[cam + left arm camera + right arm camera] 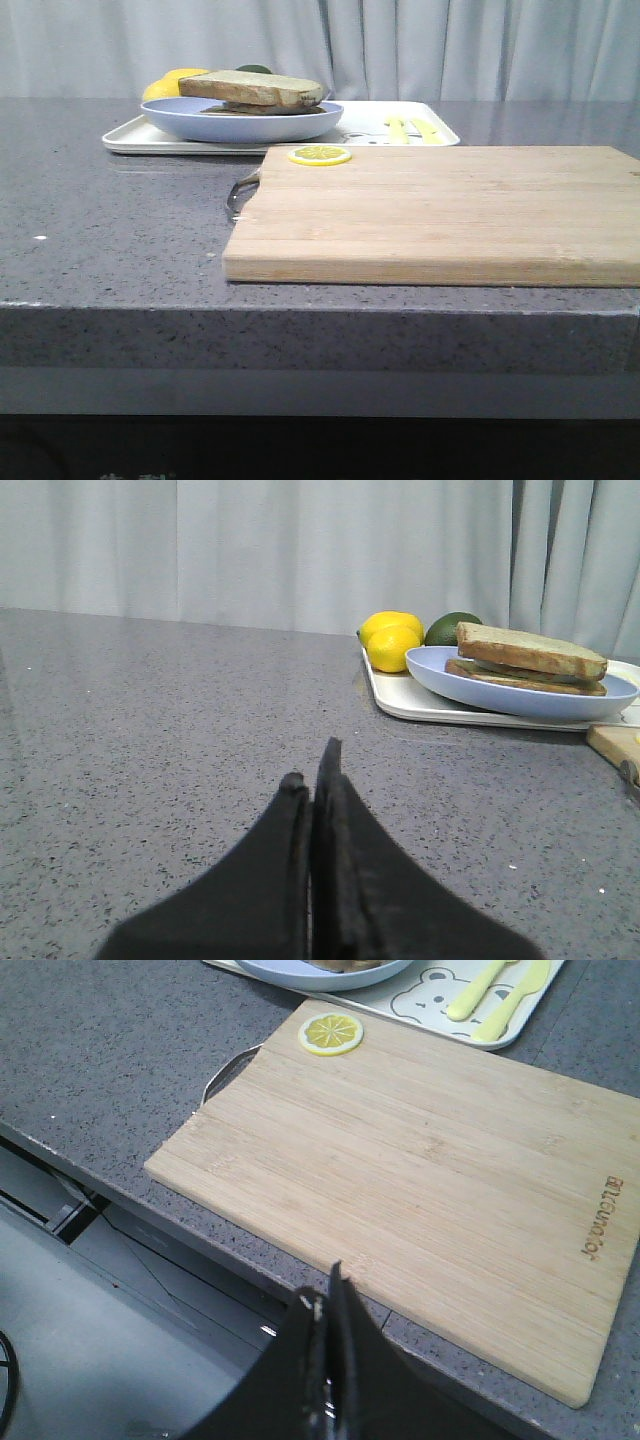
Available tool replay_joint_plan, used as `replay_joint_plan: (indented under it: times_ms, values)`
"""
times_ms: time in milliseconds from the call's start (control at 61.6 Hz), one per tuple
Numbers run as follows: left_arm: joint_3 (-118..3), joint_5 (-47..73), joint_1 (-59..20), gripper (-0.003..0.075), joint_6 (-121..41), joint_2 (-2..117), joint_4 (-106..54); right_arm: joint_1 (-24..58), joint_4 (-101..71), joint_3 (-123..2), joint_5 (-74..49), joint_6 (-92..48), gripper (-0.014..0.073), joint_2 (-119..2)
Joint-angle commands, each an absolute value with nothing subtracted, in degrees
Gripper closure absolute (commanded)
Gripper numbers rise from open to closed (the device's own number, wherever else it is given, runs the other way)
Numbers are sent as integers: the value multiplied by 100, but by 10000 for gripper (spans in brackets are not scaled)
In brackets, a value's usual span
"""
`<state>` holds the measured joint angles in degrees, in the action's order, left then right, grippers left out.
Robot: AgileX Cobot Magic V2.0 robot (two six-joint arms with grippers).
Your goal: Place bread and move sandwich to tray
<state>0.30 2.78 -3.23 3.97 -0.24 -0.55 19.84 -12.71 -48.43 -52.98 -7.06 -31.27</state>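
A: Where is the sandwich (255, 93) now?

B: It lies on the blue plate (200, 121), which stands on the left part of the white tray (360, 125), at the far side of the table (110, 220).

A: And the cutting board (440, 210)?

B: Nearer, at the right, bearing only a lemon slice (320, 155) at its far left corner.

A: The grippers?

B: The left gripper (312, 780) and the right gripper (325, 1300) both have their jaws pressed together, holding nothing.

We see the sandwich (255, 93) on a pale blue plate (240, 120), which sits on the left part of the white tray (180, 142). Nearer us lies a wooden cutting board (440, 215) with a lemon slice (320, 155) at its far left corner.
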Motion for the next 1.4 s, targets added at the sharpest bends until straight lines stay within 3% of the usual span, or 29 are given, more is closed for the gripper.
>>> replay_joint_plan:
  times_ms: [0, 422, 617, 828, 1056, 1380]
  values:
    - [39, -163, -315, 741, 398, -151, -107, 1954, -1353, -4980, -4897, -740, 663, -3142]
    - [39, -163, -315, 741, 398, -151, -107, 1712, -1169, -4771, -4577, -745, 663, -2903]
    - [39, -163, -315, 741, 398, -151, -107, 497, -1153, -3484, -2761, -881, 663, -1980]
    - [39, -163, -315, 741, 398, -151, -107, -145, -1256, -1581, -709, -881, 663, -912]
    - [39, -163, -315, 741, 398, -151, -107, -197, -1330, -231, 155, -881, 663, -152]
    - [39, -163, -315, 741, 398, -140, -107, 92, -1330, 141, 415, -881, 663, 166]
